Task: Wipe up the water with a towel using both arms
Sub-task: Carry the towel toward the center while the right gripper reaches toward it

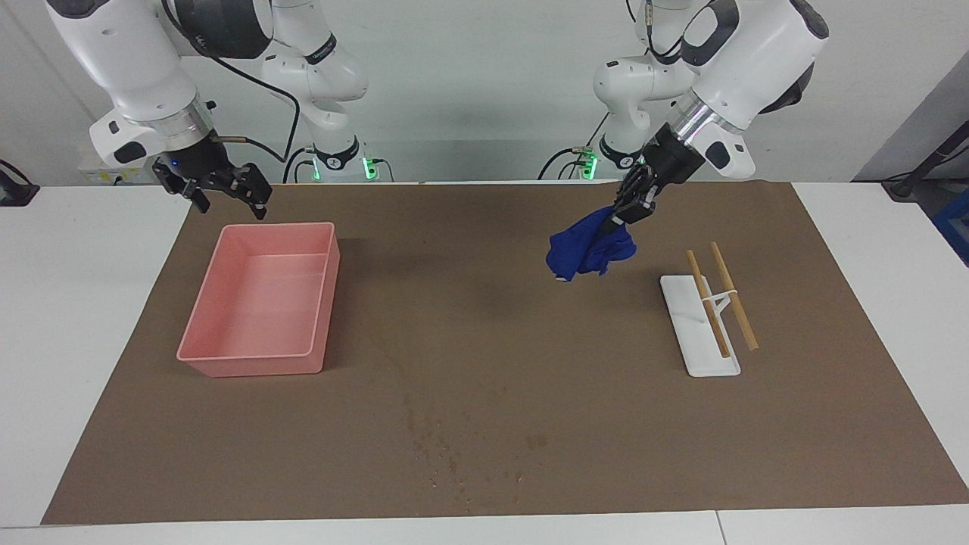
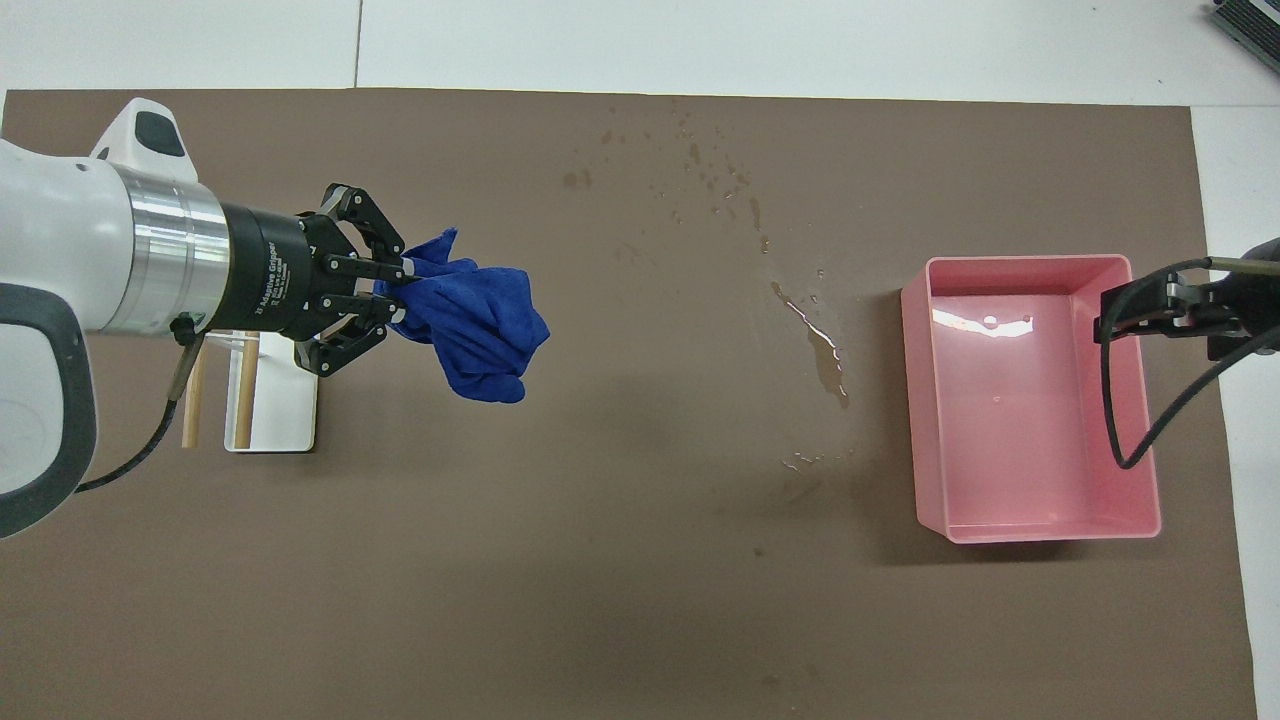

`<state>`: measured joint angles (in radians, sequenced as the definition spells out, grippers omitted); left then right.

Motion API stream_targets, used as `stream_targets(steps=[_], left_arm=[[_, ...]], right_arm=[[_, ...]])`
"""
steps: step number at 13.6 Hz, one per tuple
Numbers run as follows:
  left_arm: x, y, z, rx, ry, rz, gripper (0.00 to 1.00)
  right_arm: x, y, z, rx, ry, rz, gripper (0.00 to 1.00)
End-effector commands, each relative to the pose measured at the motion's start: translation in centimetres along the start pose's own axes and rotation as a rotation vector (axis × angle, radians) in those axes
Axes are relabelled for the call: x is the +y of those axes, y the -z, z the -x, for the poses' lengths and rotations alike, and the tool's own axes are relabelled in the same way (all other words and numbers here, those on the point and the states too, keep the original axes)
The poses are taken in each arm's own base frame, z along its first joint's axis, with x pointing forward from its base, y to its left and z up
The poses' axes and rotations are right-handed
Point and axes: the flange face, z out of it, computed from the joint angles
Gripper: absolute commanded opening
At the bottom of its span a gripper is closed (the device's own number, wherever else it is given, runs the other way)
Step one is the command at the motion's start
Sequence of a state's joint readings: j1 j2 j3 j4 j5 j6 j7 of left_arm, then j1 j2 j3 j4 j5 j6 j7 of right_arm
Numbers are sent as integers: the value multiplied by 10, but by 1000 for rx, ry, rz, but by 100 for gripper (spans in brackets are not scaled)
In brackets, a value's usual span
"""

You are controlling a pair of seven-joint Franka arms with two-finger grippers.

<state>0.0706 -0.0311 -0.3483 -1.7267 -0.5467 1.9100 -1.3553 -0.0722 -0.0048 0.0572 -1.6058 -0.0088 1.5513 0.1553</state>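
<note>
The left gripper has its fingers pinched on the towel, hanging in the air over the sheet between rack and water; carrying is the step, lowering onto the water next, while the right gripper waits spread and empty over the tray's rim.

One short line of white lettering runs along the black cylindrical body of the left gripper, at the left of the overhead view; only the words "Adaptive Gripper" can be made out in it, the rest being too small. White print on the black arm bands in the facing view is unreadable.
</note>
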Motion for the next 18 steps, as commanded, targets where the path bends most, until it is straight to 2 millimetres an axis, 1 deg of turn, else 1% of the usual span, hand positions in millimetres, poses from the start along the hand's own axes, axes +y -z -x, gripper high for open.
stream_targets(steps=[1,10,12,13,14,18], left_arm=[[-1,11,9,-77,107,26,0],[5,17,29,-322,359,70,0],[5,13,42,-346,357,67,0],[5,11,44,-346,360,67,0],[4,5,51,-346,353,62,0],[1,3,51,-341,356,66,0]], right_arm=[[2,0,5,7,15,4,100],[2,0,5,7,15,4,100],[2,0,5,7,15,4,100],[2,0,5,7,15,4,100],[2,0,5,7,15,4,100],[0,0,7,-3,18,6,100]])
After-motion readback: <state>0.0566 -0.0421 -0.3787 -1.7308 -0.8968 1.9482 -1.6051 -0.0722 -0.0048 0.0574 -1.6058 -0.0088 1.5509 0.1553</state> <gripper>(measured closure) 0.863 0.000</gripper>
